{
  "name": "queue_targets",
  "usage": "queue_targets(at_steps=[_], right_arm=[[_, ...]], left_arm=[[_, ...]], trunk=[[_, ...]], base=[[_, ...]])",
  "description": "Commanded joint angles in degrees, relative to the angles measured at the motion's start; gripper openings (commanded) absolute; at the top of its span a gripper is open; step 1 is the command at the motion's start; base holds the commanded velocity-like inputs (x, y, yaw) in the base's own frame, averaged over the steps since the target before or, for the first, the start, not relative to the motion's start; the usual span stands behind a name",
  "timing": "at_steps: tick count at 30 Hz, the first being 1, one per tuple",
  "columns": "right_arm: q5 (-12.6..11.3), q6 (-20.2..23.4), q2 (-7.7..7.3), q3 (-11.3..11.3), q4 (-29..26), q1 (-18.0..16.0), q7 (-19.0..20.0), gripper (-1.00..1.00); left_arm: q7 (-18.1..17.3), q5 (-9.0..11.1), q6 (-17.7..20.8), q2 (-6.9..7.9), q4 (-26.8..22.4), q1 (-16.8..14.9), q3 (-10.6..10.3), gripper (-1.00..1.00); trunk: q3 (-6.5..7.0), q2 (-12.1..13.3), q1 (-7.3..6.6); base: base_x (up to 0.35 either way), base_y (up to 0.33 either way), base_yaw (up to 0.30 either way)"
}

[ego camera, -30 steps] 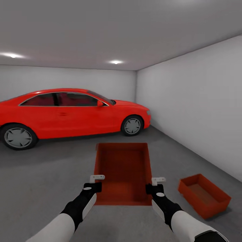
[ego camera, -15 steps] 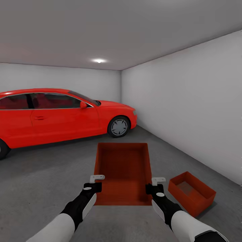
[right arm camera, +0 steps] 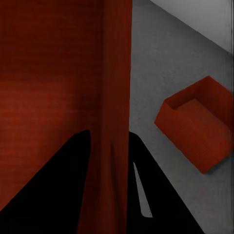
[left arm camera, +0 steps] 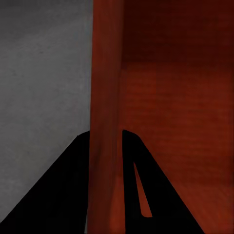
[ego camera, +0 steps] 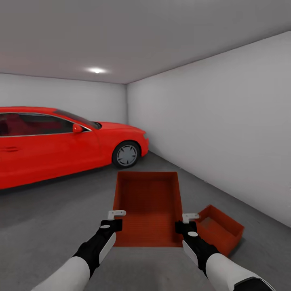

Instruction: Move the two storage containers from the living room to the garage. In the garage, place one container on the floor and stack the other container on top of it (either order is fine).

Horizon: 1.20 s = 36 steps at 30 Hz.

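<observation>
In the garage, the left gripper [ego camera: 114, 218] and right gripper [ego camera: 185, 222] each clamp a side wall of the carried container [ego camera: 147, 206], keeping it level above the floor [ego camera: 48, 218]. The second container [ego camera: 218, 227] rests near right, ready for stacking.

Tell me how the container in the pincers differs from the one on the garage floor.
The held container is carried above the concrete, its side walls clamped by the left pincer and right pincer; the floor container sits on the floor, ungripped. The held one lies squarely ahead; the floor one sits angled, to the right. Both are orange-red, lidless and empty.
</observation>
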Motion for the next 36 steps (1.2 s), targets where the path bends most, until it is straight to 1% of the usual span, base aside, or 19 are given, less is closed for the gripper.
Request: queue_targets(at_steps=[1, 21, 26, 36], right_arm=[[-0.8, -0.4, 0.81, -0.9, 0.2, 0.0, -0.1, -1.00], [-0.8, -0.4, 0.80, -0.9, 0.2, 0.0, 0.0, -1.00], [-0.8, -0.4, 0.80, -0.9, 0.2, 0.0, 0.0, -1.00], [-0.8, -0.2, 0.80, -0.9, 0.2, 0.0, 0.0, -1.00]], left_arm=[[1.1, 2.7, -2.6, 0.01, -0.7, -0.1, 0.7, -1.00], [1.0, 2.8, -2.6, 0.07, -0.7, 0.0, 0.7, -1.00], [1.0, 2.7, -2.6, 0.06, -0.7, 0.0, 0.7, -1.00], [1.0, 2.7, -2.6, 0.05, -0.7, -0.1, 0.7, -1.00]], trunk=[[-0.10, -0.1, 0.05], [-0.10, -0.1, 0.05], [-0.10, -0.1, 0.05], [-0.10, -0.1, 0.05]], base=[[0.322, 0.095, -0.287], [0.322, 0.112, -0.283], [0.322, 0.119, -0.076], [0.322, 0.119, -0.006]])
